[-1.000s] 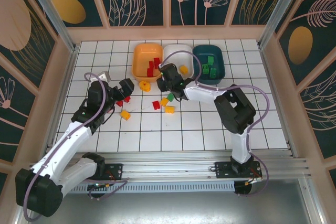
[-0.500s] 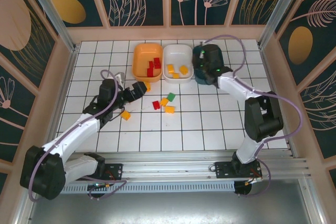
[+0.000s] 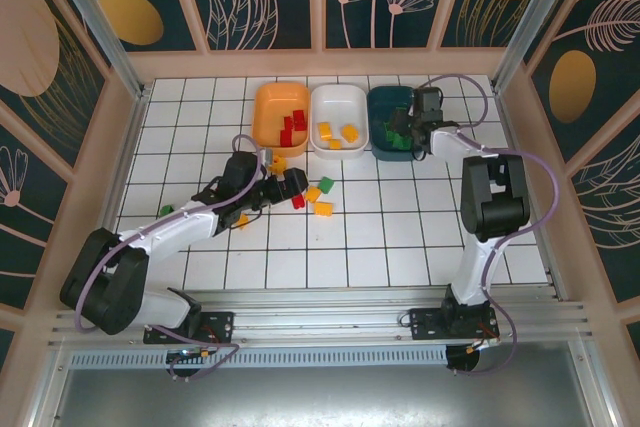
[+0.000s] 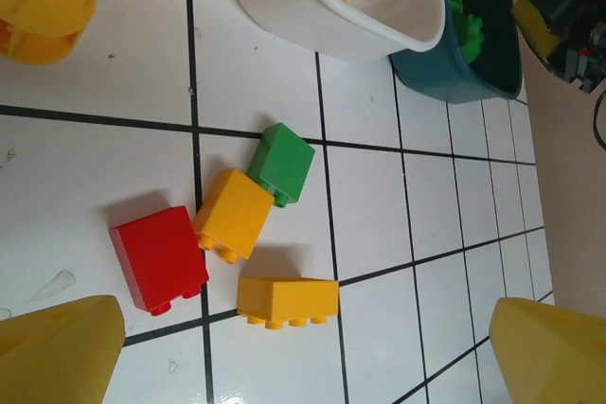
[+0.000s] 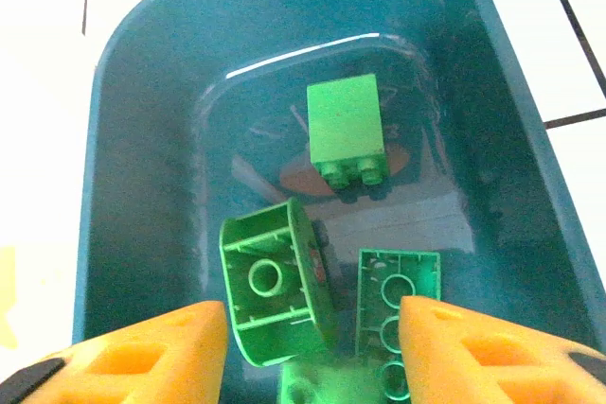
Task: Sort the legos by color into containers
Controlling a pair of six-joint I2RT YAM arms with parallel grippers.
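step: sorting is partly done, judging by the layout. The right side is hovering at the green drop-off and the left side is lining up a pick.
left gripper (image 4: 303, 352): fingers are standing wide apart and gripping nothing. It is hovering over the loose cluster in the centre of the left wrist view.
right gripper (image 5: 311, 328): fingers are standing apart and clamping nothing. It is hanging over the teal bin (image 5: 114, 139).
cluster: red brick (image 4: 159, 257), yellow brick (image 4: 232, 217), green brick (image 4: 282, 163) and long yellow brick (image 4: 287, 300) are lying mid-frame. Red is touching yellow, yellow is touching green, and the long one is just beside them.
bins: orange bin (image 3: 262, 127), white bin (image 3: 338, 94) and teal bin are sitting in a row at top centre. Reds are lying in orange, yellows in white, greens in teal.
teal contents: green bricks (image 5: 346, 130) are lying loose. A green blur at the bottom edge is sitting between the fingers; can't tell if it is resting or falling.
stray: green piece (image 3: 166, 210) is lying at far left.
next move: probably lowering onto one brick only. The red one is crowding its yellow neighbour, so the fingers need to straddle it cleanly, then carry it to orange.
writing: none readable, no brand showing.
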